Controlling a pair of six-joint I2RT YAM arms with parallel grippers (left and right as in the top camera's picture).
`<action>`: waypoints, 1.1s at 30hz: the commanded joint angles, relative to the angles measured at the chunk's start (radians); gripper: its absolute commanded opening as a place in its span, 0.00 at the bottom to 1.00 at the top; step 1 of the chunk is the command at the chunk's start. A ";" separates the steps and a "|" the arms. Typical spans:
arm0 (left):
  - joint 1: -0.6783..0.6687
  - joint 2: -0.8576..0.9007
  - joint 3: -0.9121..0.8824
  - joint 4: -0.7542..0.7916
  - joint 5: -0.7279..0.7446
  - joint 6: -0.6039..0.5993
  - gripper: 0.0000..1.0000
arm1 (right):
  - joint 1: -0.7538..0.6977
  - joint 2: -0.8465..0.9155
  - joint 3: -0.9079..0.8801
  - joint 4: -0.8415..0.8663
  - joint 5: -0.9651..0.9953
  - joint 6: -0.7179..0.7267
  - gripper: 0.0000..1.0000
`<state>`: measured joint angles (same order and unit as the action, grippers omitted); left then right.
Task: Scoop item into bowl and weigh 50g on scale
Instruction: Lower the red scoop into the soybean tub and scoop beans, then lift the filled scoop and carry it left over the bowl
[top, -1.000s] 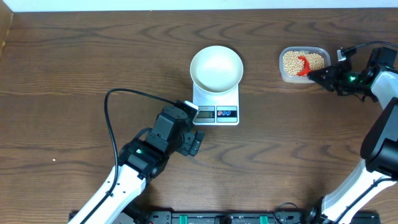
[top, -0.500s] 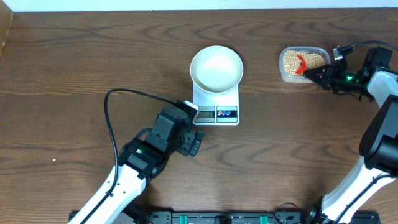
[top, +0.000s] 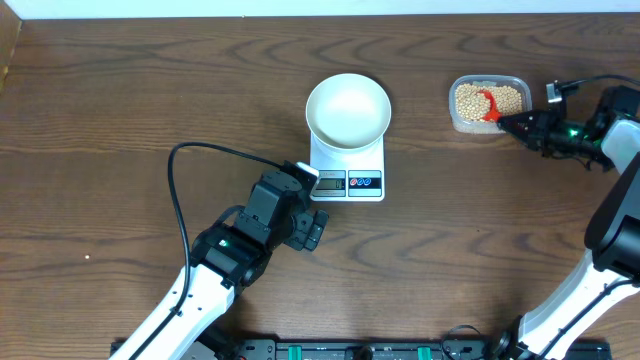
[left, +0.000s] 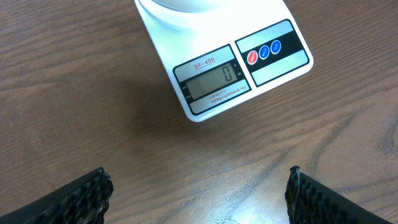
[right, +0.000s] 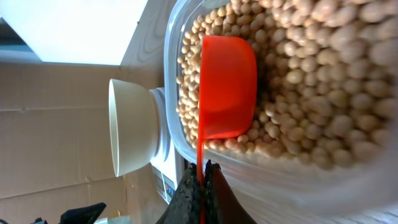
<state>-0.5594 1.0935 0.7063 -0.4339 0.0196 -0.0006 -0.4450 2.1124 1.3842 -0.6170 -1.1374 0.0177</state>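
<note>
Counter (top: 120, 90): dark brown wood-grain laminate, matte.

Scale (top: 348, 172): flat white plastic rectangle near the middle of the counter. It has a grey LCD in a black-edged panel and small round red and blue buttons beside it. The left wrist view shows a single 0 on the display.

Bowl (top: 348, 109): round, white, smooth and glossy. It stands upright on the scale's far half, and its inside shows bare white. Seen side-on in the right wrist view, its wall is thick and tapers to a narrower foot.

Beans (top: 468, 98): small, round, pale tan and matte, heaped in a clear rounded-rectangular plastic tub (top: 452, 108). The tub sits to the right of the scale, well apart from it.

Scoop (top: 487, 103): bright red-orange plastic, a rounded cup on a thin flat handle. The cup lies among the beans inside the tub.

Right fingers (right: 200, 183): black, pressed together on the end of the scoop handle at the tub's near wall.

Left fingers (top: 314, 231): spread wide and holding nothing, well above the counter just before the scale's display end. Their ribbed black pads (left: 87, 196) sit at opposite lower corners of the left wrist view.
</note>
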 joint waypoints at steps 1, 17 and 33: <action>-0.003 0.004 0.018 0.002 -0.006 -0.004 0.91 | -0.025 0.010 -0.008 -0.004 -0.051 -0.035 0.01; -0.003 0.004 0.018 0.002 -0.006 -0.004 0.91 | -0.099 0.010 -0.008 0.005 -0.260 -0.035 0.01; -0.003 0.004 0.018 0.002 -0.005 -0.004 0.91 | -0.051 0.010 -0.008 0.024 -0.424 -0.011 0.01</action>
<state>-0.5594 1.0935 0.7063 -0.4343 0.0196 -0.0002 -0.5220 2.1128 1.3827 -0.5968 -1.4914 0.0071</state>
